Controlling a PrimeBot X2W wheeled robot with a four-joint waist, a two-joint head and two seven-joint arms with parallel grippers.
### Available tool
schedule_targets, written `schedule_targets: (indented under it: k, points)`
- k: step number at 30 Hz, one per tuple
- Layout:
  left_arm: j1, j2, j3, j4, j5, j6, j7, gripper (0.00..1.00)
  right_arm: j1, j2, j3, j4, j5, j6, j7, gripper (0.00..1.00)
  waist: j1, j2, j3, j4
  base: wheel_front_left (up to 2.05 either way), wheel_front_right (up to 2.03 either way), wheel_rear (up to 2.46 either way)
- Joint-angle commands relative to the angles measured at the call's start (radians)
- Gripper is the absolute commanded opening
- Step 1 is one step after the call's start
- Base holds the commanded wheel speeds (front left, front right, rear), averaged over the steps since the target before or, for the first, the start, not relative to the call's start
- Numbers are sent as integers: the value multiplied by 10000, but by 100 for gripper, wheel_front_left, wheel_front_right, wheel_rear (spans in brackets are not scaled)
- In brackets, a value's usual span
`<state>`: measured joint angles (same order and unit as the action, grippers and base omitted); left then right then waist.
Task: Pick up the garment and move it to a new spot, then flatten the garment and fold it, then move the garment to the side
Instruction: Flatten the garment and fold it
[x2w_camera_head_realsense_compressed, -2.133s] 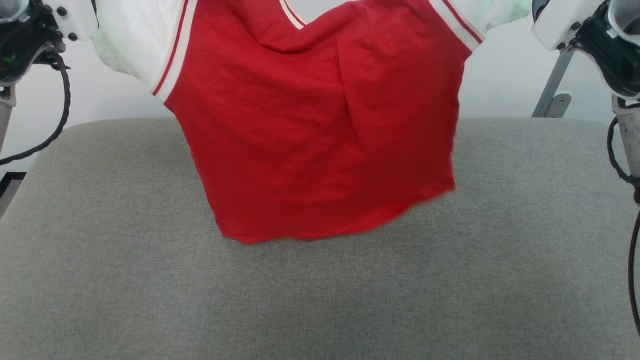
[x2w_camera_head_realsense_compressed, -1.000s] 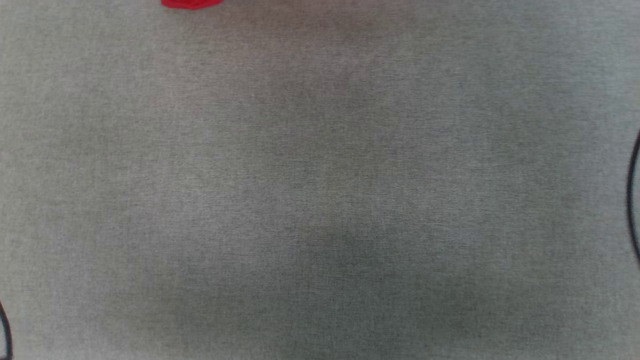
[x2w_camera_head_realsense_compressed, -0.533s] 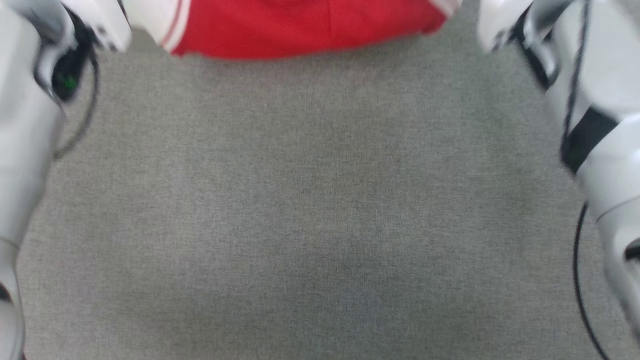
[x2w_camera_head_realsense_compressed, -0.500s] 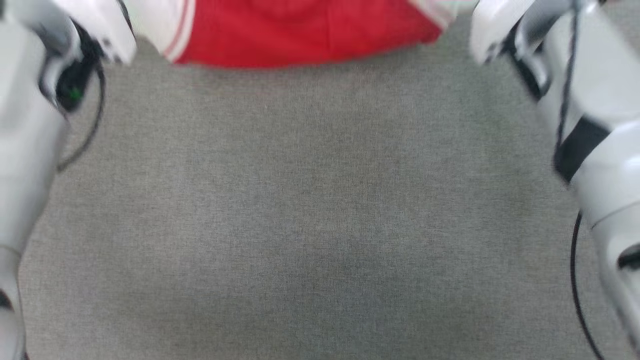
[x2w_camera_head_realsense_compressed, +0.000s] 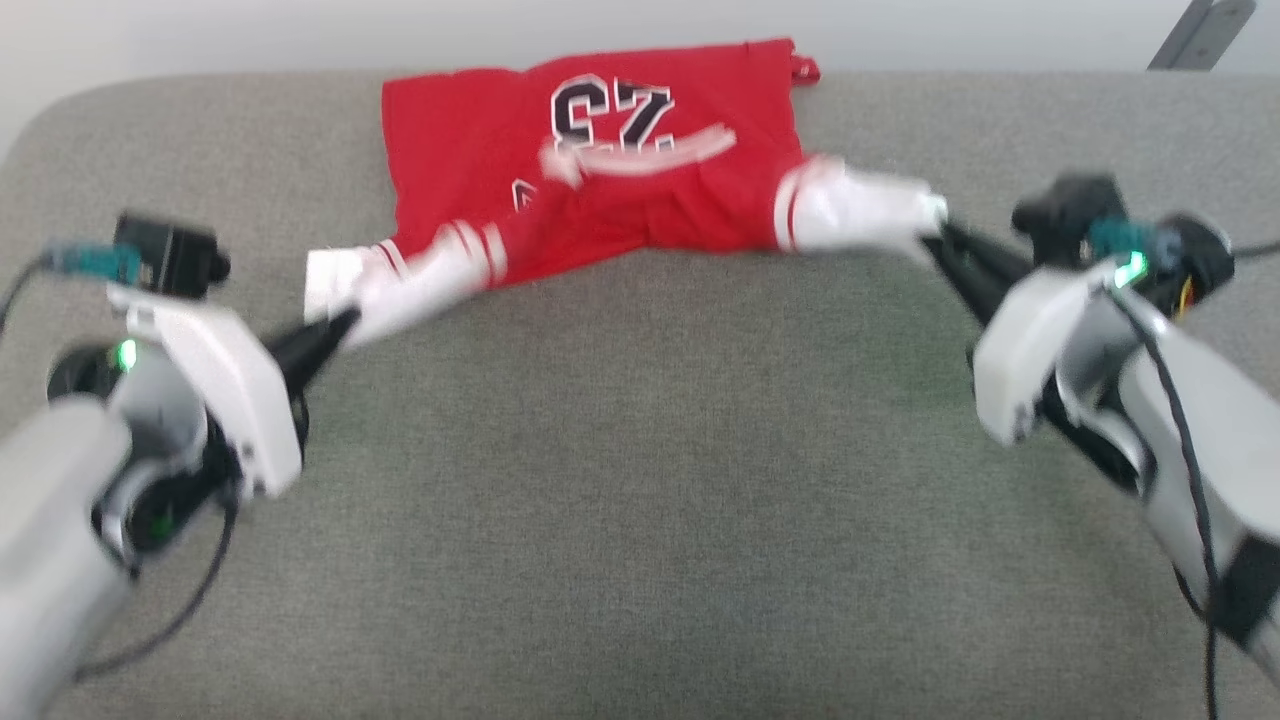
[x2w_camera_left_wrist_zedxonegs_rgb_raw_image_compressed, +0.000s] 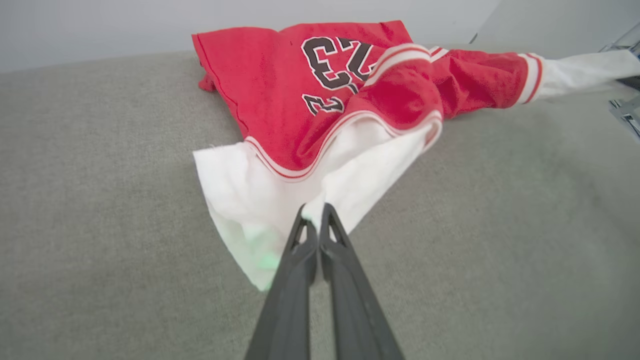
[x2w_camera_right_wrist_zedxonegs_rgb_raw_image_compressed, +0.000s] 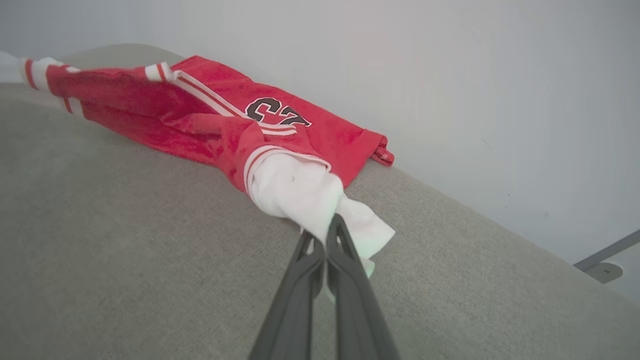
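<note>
**Both tools pinch a sleeve, jersey stretched along the far edge**

Head view (blurred): the garment (x2w_camera_head_realsense_compressed: 600, 190) lies on the grey fabric counter (x2w_camera_head_realsense_compressed: 640, 480) at its far edge, near the middle and close to the pale wall (x2w_camera_head_realsense_compressed: 200, 30). The left arm comes in from the lower left, a green light on its wrist. Its dark fingers slant up and to the right. The left tool (x2w_camera_head_realsense_compressed: 340, 322) is closed on the end of one white sleeve (x2w_camera_head_realsense_compressed: 400, 290). The right arm comes in from the lower right, fingers slanting up and to the left. The right tool (x2w_camera_head_realsense_compressed: 940, 235) is closed on the end of the opposite sleeve. The black, white-edged number 23 reads upside down from here.

Left wrist view: the left tool (x2w_camera_left_wrist_zedxonegs_rgb_raw_image_compressed: 314, 215) has its fingers pressed together, with a fold of white sleeve cloth caught at the tips. The garment (x2w_camera_left_wrist_zedxonegs_rgb_raw_image_compressed: 280, 100) spreads beyond it, its far sleeve pulled out to the right. "23" reads clearly. A smaller black mark below it is partly hidden by a fold.

Right wrist view: the right tool (x2w_camera_right_wrist_zedxonegs_rgb_raw_image_compressed: 325, 225) is clamped narrow on bunched white sleeve. The garment (x2w_camera_right_wrist_zedxonegs_rgb_raw_image_compressed: 200, 120) lies beyond it, with the number partly covered by striped trim. The small red tag (x2w_camera_right_wrist_zedxonegs_rgb_raw_image_compressed: 382, 156) at the hem corner is too small to read.
</note>
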<state>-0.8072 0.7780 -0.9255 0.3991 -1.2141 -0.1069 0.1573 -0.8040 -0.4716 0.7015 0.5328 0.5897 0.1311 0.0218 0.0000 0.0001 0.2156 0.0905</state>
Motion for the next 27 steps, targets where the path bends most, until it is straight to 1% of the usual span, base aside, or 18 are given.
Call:
schedule_targets:
  k: [1,4,7,11,13,18,23,25,27]
  points:
    - [234,114,19,-176,-162,123,-17,0,232,-55,19,-201,86,-7,92,0,0,-1,-186,-39,0,0,0]
    - [1330,874,-190,-1574,-293,657,88,0,1260,-849,11,-1382,142,-8,506,0,0,-1,-376,-50,0,0,0]
    - [2283,1567,-255,-2641,-490,1343,-52,0,2196,-1489,44,-2469,37,-7,1032,0,0,-1,-493,-69,0,0,0]
    - [3522,2161,-412,-3518,-735,2155,-362,0,3297,-2189,63,-3631,85,-8,1811,0,0,-1,-636,-142,0,0,0]
    - [4038,2326,-486,-3769,-895,2517,-531,0,3811,-2435,92,-4065,242,-7,2236,0,0,-1,-677,-173,0,0,0]
    - [5169,2597,-666,-4107,-1308,3164,-903,0,4978,-3051,-25,-4804,836,-7,3213,0,0,-1,-726,-184,0,0,0]
    - [5874,2792,-817,-4209,-1693,3569,-869,0,5981,-3446,-209,-5244,1497,-7,4072,0,0,-1,-652,-104,0,0,0]
    - [6009,2773,-898,-4238,-1799,3663,-754,0,6347,-3533,-316,-5311,1652,-7,4369,0,0,-1,-590,-54,0,0,0]
    - [6083,2712,-976,-4140,-1805,3805,-620,0,6683,-3479,-516,-5334,1677,-7,4608,0,0,-1,-479,7,0,0,0]
